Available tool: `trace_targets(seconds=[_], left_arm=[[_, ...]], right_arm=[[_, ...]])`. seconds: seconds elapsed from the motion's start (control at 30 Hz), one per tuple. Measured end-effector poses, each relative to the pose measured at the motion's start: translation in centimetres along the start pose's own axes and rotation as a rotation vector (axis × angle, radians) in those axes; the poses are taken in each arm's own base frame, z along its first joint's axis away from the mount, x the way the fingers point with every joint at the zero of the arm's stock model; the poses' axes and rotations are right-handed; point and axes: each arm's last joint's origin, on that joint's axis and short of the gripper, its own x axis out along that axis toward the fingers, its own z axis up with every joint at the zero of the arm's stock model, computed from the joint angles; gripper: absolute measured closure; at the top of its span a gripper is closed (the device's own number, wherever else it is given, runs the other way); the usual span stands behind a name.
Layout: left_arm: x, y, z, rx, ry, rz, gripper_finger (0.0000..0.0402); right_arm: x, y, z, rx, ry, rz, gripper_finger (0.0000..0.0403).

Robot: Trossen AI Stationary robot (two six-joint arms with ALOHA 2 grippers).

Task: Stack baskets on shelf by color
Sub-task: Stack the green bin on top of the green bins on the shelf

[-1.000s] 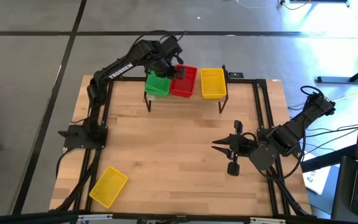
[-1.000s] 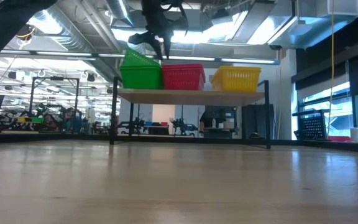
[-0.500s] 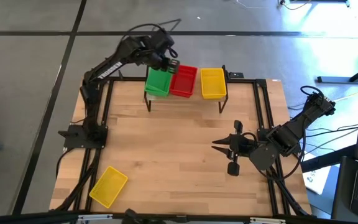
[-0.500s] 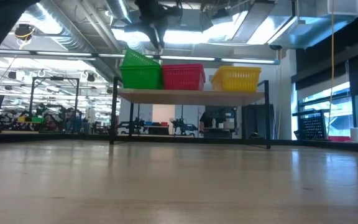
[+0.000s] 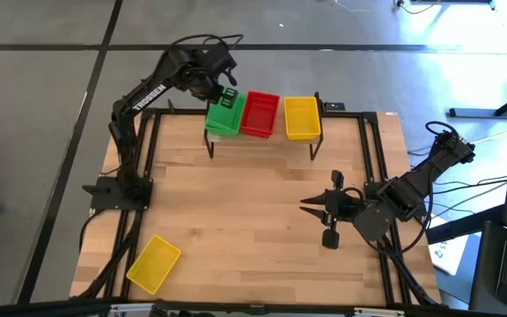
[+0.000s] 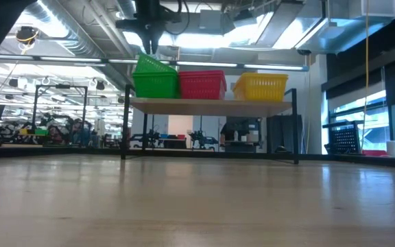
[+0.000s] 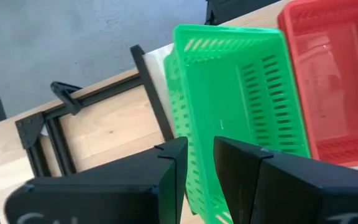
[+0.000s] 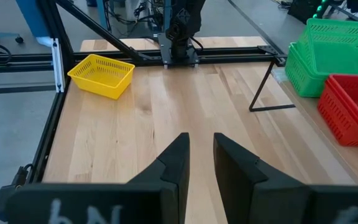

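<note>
On the shelf [image 6: 211,104] at the table's far edge stand green baskets [image 5: 224,116], red baskets [image 5: 260,114] and yellow baskets [image 5: 301,117] side by side. The top green basket [image 6: 153,66] sits tilted in the one below, its left end higher. My left gripper [image 7: 201,149] hovers open above the green stack's far left corner, holding nothing. My right gripper [image 8: 202,146] waits open over the table's right side. One yellow basket [image 5: 154,262] rests on its bottom on the table's near left corner.
Black frame rails [image 5: 139,158] run along the table's left and right edges. The wide wooden tabletop [image 5: 253,220] lies between the shelf and the lone yellow basket. The shelf's thin black legs [image 8: 261,87] stand on the tabletop.
My left gripper has risen and drawn away from the right rim of the top green basket toward the table's far left corner, turning as it went. The green basket stays tilted on its stack.
</note>
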Motion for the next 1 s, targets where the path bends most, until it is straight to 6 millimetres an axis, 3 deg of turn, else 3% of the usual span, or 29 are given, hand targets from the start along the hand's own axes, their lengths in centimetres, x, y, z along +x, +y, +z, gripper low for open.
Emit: trace_targets(seconds=[0.23, 0.57, 1.0], left_arm=[[0.01, 0.08, -0.03, 0.028, 0.005, 0.005, 0.0333], [0.05, 0.14, 0.02, 0.030, 0.005, 0.007, 0.0333], [-0.01, -0.04, -0.09, 0.072, 0.005, 0.003, 0.0333]], right_arm=[[-0.01, -0.03, 0.02, -0.001, -0.005, -0.012, 0.0334], [-0.08, -0.62, 0.24, -0.006, -0.090, -0.211, 0.0334], [-0.08, -0.64, 0.16, -0.014, -0.083, -0.211, 0.0334]])
